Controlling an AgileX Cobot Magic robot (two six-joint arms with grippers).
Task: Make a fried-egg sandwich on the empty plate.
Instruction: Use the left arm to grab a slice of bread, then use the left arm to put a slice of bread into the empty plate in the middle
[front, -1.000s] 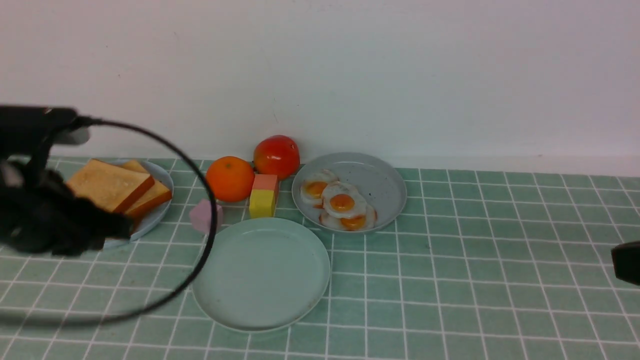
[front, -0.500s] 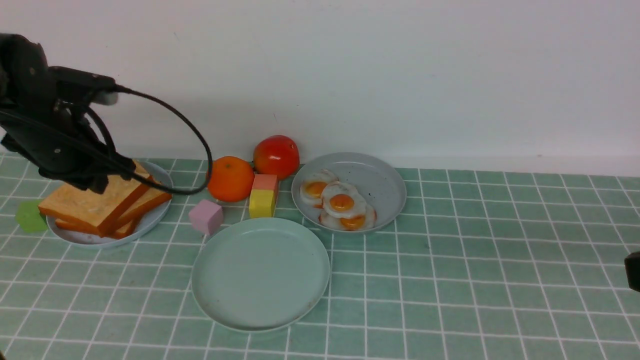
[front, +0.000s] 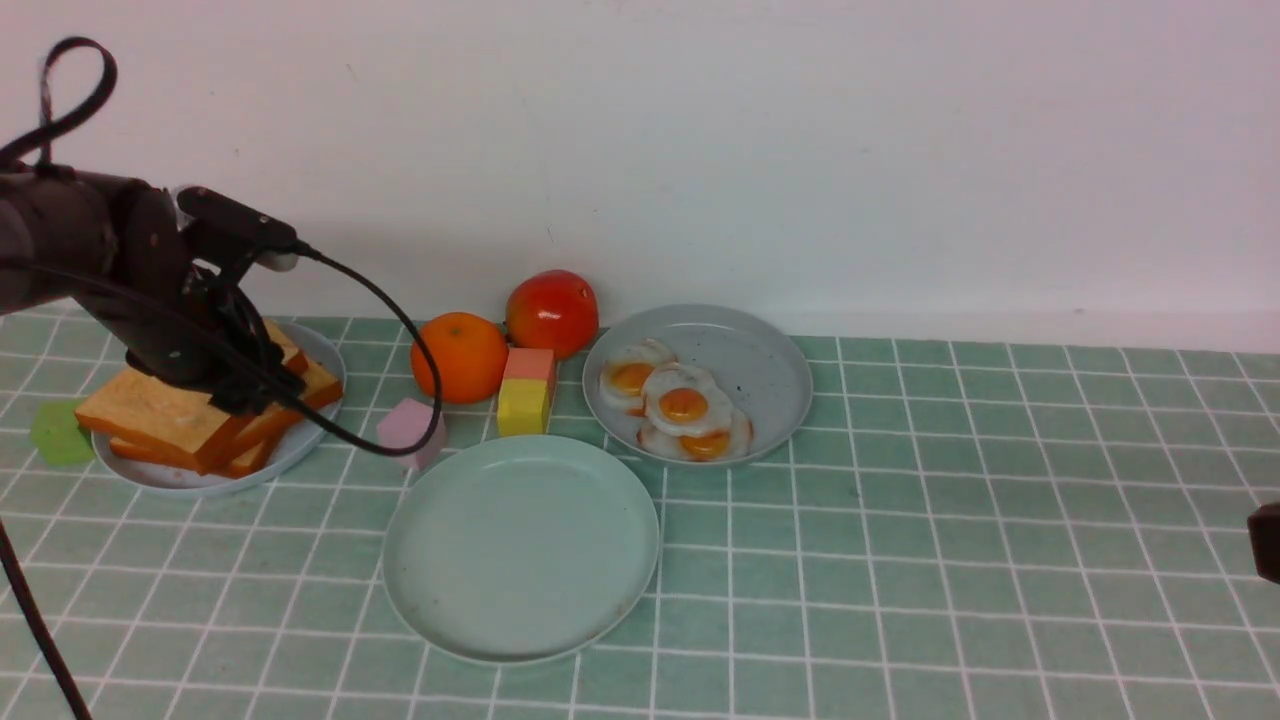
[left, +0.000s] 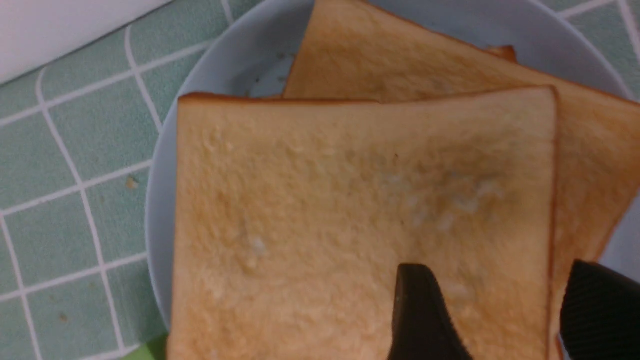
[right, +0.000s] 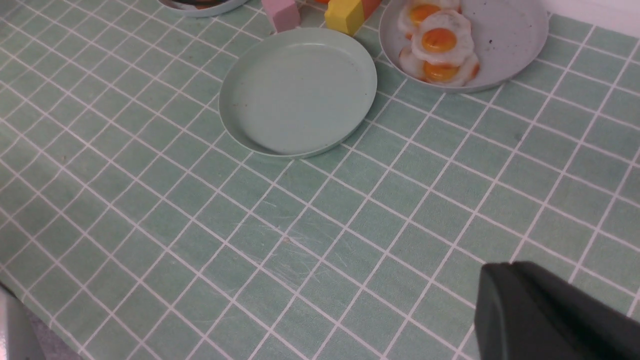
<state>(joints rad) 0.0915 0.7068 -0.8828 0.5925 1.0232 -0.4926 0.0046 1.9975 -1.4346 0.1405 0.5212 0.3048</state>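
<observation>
We see a green-tiled worktop (front: 950, 560) below a white wall (front: 800, 150); left end effector (left: 500, 285) open above toast (left: 325, 200), right end effector (right: 530, 305) closed.

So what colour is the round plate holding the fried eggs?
Speckled grey round plate, clearest in the right wrist view.

A plain white wall (front: 800, 150) stands behind the table (front: 1000, 450), and a pale strip runs where they meet. The tabletop is mint green, ruled into small squares by thin white lines and faintly scratched in places. The light is soft and even.
</observation>
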